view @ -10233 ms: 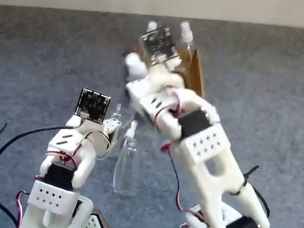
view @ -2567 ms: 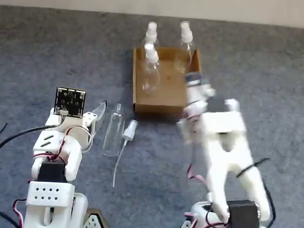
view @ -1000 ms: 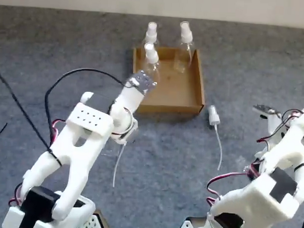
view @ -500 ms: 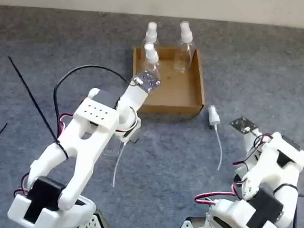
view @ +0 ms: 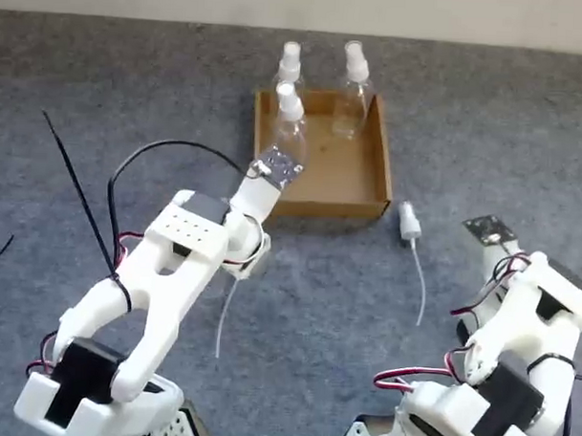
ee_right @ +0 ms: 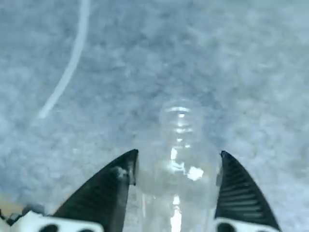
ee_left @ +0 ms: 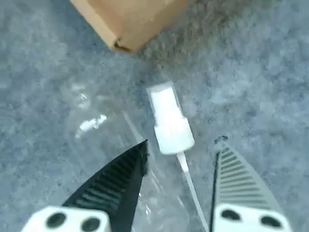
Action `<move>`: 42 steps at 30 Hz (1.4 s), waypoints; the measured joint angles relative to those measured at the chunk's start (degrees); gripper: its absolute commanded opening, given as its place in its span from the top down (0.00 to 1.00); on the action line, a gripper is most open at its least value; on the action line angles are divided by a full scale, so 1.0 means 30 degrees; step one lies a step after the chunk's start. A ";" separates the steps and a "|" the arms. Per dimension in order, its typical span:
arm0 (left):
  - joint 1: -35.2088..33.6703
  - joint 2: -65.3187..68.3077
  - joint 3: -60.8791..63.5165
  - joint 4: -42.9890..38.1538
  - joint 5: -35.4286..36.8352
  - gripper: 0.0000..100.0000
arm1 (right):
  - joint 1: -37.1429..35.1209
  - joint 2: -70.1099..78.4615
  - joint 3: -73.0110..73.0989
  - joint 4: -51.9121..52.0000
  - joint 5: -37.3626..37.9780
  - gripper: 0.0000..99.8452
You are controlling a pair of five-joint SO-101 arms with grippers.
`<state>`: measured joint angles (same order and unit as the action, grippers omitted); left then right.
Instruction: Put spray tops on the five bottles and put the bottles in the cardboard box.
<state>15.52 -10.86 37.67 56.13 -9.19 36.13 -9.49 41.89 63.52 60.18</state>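
My left gripper [ee_left: 182, 141] hangs open just above the carpet, its fingers straddling a white spray top [ee_left: 170, 126] that lies beside a clear uncapped bottle [ee_left: 96, 130]. This spot is by the front left corner of the cardboard box [view: 374, 173]. My right gripper [ee_right: 177, 155] is closing on a second clear bottle [ee_right: 181, 145] with an open neck, at the near right. One capped bottle [view: 289, 132] stands in the box. Two more capped bottles [view: 351, 81] stand at its far edge. A second spray top [view: 408, 222] lies right of the box.
Grey carpet covers the whole table. The left arm [view: 190, 238] stretches across the middle left, with a black cable [view: 77, 187] looping beside it. The loose spray top's thin tube [view: 419, 289] trails toward the right arm [view: 522, 322].
Over the last second the left arm has shifted slightly nearer and to the right. The right arm has drawn back to the near right.
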 measured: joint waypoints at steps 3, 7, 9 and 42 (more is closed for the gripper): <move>0.0000 0.0000 0.0000 -0.0586 0.0059 0.80 | 0.0147 0.0000 -0.0293 0.0000 -0.0205 0.82; 0.0000 0.0000 0.0000 -0.1289 0.0059 0.80 | 0.0147 0.0000 -0.0352 0.0000 -0.0264 0.86; 0.0000 0.0000 0.0000 -0.1641 0.0059 0.80 | 0.0147 0.0000 -0.0352 0.0000 -0.0264 0.86; 0.1846 0.4103 -0.0908 -0.0703 0.0088 0.97 | 0.2608 0.0147 -0.3106 0.0029 -0.1729 0.86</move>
<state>21.05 1.45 34.95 54.02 -8.92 43.96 -9.05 32.57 63.60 54.99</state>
